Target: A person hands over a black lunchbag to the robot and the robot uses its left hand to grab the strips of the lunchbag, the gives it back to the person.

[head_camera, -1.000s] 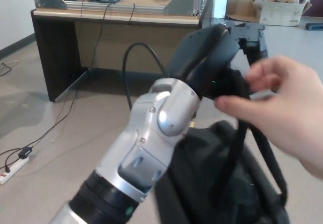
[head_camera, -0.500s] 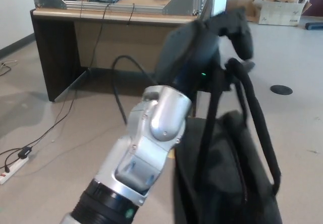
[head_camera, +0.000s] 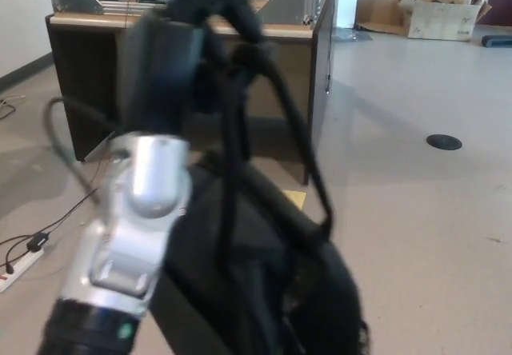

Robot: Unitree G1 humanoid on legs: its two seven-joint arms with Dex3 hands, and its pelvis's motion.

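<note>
Grey floor (head_camera: 416, 211), wooden desk (head_camera: 288, 31), left hand (head_camera: 188, 35) gripping lunchbag strips (head_camera: 296, 131)

Views: one only, the head view; nothing is shared with a second camera.
Position: on the robot's head, above its own left arm (head_camera: 132, 211).
Direction: tilted down and forward, across the floor (head_camera: 416, 203) toward a table (head_camera: 296, 31) along the upper edge of the frame.
Nearness: very close; the left arm and the black lunchbag (head_camera: 256, 275) fill the lower left and centre, blurred.
Far field: a cardboard box (head_camera: 436, 11) at upper right.
</note>
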